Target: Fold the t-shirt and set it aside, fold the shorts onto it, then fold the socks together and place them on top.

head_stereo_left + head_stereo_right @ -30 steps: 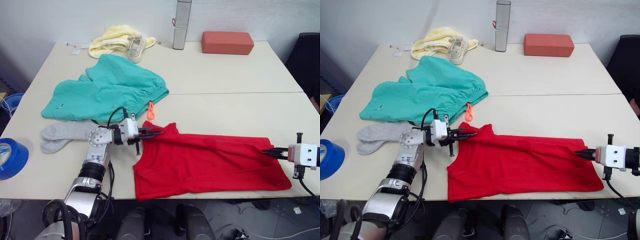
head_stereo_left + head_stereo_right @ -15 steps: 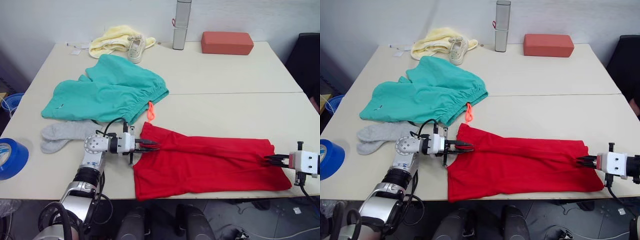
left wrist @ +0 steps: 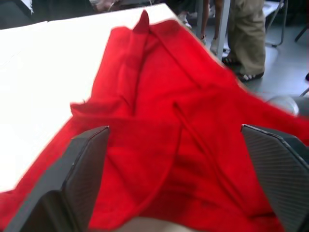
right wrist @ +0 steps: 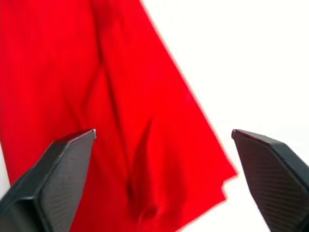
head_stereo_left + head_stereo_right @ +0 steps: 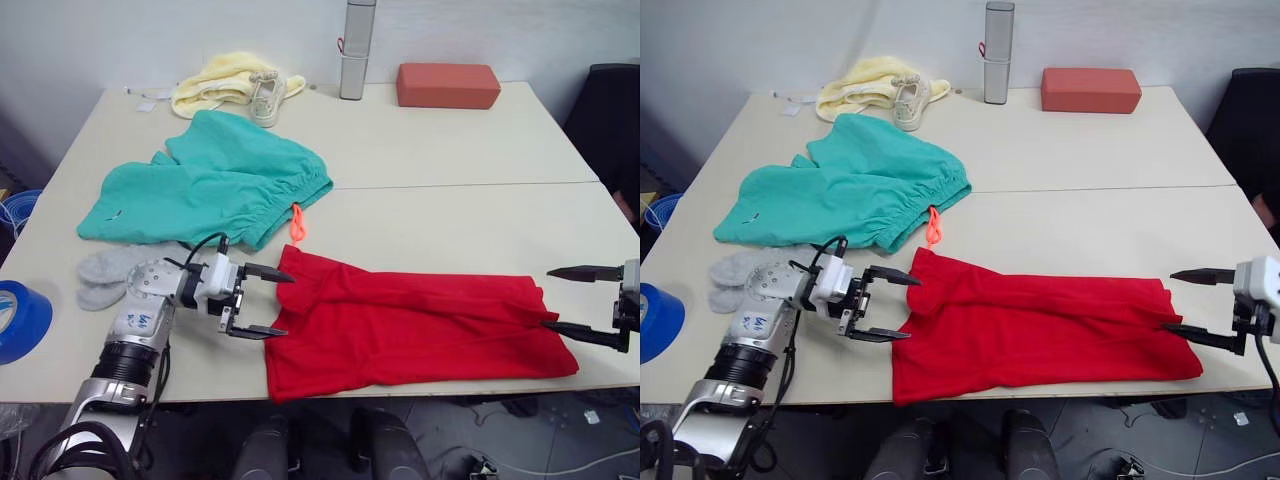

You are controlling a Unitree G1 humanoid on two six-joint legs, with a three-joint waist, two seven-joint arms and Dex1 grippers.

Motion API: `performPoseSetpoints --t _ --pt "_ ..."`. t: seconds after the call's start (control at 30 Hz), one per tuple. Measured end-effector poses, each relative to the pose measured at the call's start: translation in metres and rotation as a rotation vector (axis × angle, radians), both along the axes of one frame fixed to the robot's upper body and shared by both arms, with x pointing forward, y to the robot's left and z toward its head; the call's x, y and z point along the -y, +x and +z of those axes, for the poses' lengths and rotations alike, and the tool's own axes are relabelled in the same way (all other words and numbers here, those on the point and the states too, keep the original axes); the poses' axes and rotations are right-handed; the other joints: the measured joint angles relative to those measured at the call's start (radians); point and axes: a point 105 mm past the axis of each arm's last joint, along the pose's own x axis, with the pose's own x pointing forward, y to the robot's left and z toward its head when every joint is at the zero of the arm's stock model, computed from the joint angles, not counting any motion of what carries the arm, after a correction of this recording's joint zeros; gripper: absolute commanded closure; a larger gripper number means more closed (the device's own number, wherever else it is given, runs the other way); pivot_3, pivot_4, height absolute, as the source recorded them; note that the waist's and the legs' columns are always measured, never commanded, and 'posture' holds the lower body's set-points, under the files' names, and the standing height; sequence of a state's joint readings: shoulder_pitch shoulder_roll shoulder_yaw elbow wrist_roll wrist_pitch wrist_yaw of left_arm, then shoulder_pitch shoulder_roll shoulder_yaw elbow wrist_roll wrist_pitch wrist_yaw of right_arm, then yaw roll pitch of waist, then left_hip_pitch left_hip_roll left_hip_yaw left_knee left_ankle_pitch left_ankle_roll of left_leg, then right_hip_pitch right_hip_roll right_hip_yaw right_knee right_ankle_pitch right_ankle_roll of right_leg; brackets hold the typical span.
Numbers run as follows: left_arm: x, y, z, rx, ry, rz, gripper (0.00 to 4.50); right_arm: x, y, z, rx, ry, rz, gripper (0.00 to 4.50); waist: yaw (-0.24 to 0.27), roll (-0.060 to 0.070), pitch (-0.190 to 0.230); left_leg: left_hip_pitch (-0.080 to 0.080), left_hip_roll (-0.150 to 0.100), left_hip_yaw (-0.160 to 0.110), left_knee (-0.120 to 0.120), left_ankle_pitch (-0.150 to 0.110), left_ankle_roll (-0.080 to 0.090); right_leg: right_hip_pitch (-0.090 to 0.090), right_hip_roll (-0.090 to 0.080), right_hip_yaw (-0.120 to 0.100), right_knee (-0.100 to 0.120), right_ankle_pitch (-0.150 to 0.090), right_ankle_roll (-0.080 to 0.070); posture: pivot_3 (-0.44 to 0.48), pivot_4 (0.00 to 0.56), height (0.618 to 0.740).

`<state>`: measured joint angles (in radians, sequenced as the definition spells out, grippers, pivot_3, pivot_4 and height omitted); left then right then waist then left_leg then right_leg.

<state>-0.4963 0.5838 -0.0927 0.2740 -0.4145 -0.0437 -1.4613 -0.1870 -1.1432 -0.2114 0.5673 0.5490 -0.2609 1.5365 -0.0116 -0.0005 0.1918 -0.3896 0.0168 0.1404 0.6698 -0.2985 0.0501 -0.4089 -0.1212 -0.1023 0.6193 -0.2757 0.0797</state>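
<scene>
Overall light: the scene is evenly and brightly lit from above, and no dim corners are seen on the desk.
Shadows: only soft, short shadows are cast under the left pincer and along the folds of the t-shirt.
Glare: the bare desk is washed out to near white in both wrist views.
Blur: the t-shirt is rendered soft in the left wrist view, and the near fingers are fairly sharp.
Head views: the desk surface is rendered sharp.
</scene>
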Motion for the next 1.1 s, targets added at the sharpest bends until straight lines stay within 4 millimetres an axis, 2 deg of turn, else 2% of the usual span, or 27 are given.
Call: performPoseSetpoints --t 0.13,0.3,0.43,0.57,0.73,0.83,1.1 --pt "0.016 0.019 0.013 -0.172 -0.036 0.166 0.00 -0.009 -0.007 -0.006 -0.079 0.029 -0.002 0.02 0.022 0.000 0.000 -0.002 -0.002 0.000 0.001 0.001 0.002 0.000 -0.002 -0.001 0.000 0.001 0.001 0.000 0.150 0.740" --pt "0.048 0.034 0.030 -0.298 0.011 0.301 0.00 -0.028 -0.012 0.005 -0.094 0.093 0.010 0.02 0.034 -0.001 0.000 -0.001 -0.002 0.000 0.001 0.001 0.003 0.001 -0.001 -0.001 0.001 0.001 0.002 0.000 0.150 0.740" --pt "0.066 0.043 0.018 -0.353 0.084 0.391 0.00 -0.040 -0.016 0.007 -0.079 0.130 0.009 0.02 0.037 -0.001 0.000 -0.001 -0.002 0.001 0.001 0.001 0.002 0.000 0.000 0.000 0.000 0.001 0.002 0.000 0.150 0.740" --pt "0.086 0.045 0.009 -0.343 0.128 0.391 0.00 -0.049 -0.019 0.008 -0.065 0.149 0.005 0.02 0.037 -0.001 0.001 -0.002 -0.002 0.001 0.002 0.001 0.002 0.000 0.001 0.000 0.000 0.001 0.002 0.000 0.150 0.740" --pt "0.094 0.050 -0.001 -0.322 0.174 0.403 0.00 -0.050 -0.020 0.012 -0.046 0.154 -0.014 0.02 0.037 -0.001 0.001 -0.001 -0.002 0.001 0.001 0.001 0.002 0.000 0.002 0.001 0.000 0.001 0.002 0.000 0.150 0.740" --pt "0.093 0.050 -0.007 -0.313 0.210 0.406 0.54 -0.050 -0.021 0.011 -0.046 0.154 -0.019 0.00 0.036 -0.001 0.001 -0.002 -0.001 0.001 0.001 0.001 0.002 0.000 0.002 0.001 0.000 0.001 0.002 0.000 0.150 0.740" --pt "0.089 0.044 -0.013 -0.325 0.230 0.378 3.25 -0.049 -0.022 0.013 -0.021 0.163 -0.033 0.00 0.036 -0.001 0.001 -0.002 -0.001 0.001 0.001 0.001 0.002 0.000 0.001 0.001 -0.001 0.001 0.002 0.000 0.150 0.740"
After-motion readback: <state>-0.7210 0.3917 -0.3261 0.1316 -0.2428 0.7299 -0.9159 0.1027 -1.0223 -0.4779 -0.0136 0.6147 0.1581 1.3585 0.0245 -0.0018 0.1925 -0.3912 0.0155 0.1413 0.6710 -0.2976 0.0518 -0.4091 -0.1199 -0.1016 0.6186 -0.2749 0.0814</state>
